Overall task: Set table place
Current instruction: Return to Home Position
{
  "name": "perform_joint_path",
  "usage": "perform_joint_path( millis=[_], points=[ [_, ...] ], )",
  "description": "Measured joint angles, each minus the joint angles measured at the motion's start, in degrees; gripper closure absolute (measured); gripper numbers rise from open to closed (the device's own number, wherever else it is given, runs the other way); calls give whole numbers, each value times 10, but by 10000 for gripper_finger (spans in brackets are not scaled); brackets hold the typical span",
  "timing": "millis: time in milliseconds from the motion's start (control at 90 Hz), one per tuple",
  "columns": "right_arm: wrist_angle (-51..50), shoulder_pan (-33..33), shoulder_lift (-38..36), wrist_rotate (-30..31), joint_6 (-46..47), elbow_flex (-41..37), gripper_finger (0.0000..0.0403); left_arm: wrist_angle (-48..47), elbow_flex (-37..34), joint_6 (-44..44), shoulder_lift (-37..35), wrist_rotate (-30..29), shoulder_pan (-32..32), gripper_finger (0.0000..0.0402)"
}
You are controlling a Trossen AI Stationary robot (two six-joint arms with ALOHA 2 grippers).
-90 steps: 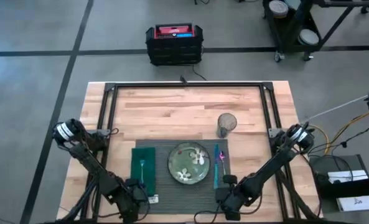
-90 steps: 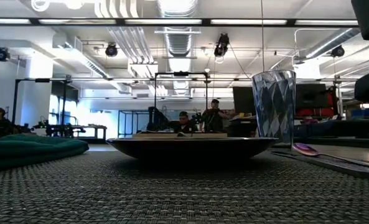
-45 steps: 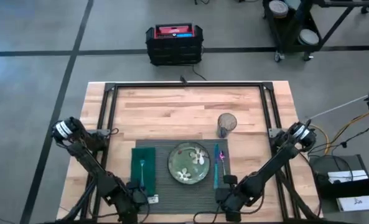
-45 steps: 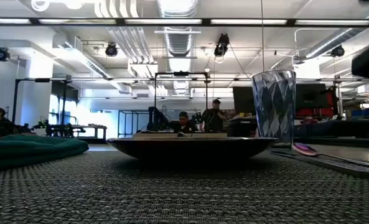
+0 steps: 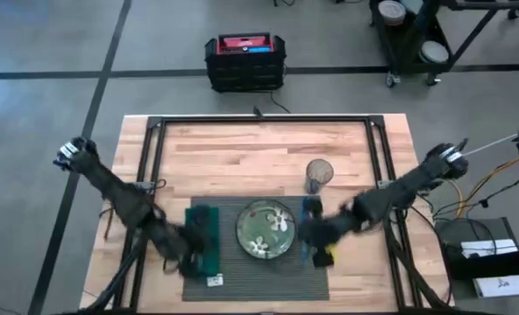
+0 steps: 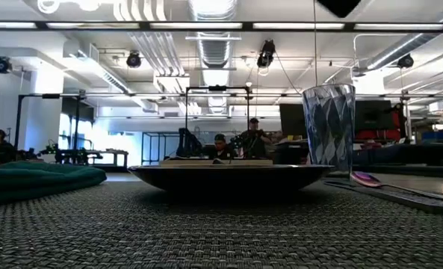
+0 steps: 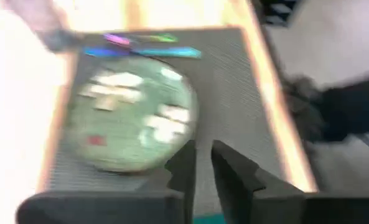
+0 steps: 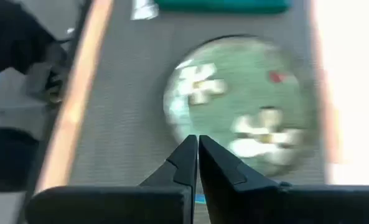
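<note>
Placemat is lying on the table in the high view, carrying the plate, with the left claw hanging over the placemat's left end and the right claw over its right end. Low view is showing the cup beyond the plate. Left wrist view is showing its claw a narrow slit apart and empty; right wrist view is showing its claw pressed together, gripping nothing.
</note>
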Motion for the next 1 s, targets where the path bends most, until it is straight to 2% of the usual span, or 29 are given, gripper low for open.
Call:
perform_joint_path(
  millis=[156,300,389,478,622,811,1000],
  points=[
    [103,-70,-133,-14,-49,-112,401,28,-85,23,-138,-49,33,395],
    [239,-123,-248,-77,-52,-247,401,92,-182,51,-246,-74,48,400],
    [289,-135,-314,-78,-44,-311,401,127,-232,71,-303,-98,51,398],
    [292,-136,-370,-79,16,-351,401,129,-264,44,-350,-124,52,394],
    [279,-136,-430,-78,103,-384,401,142,-295,13,-396,-125,52,394],
    [314,-139,-476,-52,-13,-432,401,203,-344,84,-418,-152,55,401],
    [387,-168,-548,-56,-74,-512,401,270,-392,131,-456,-133,74,398]
  ],
)
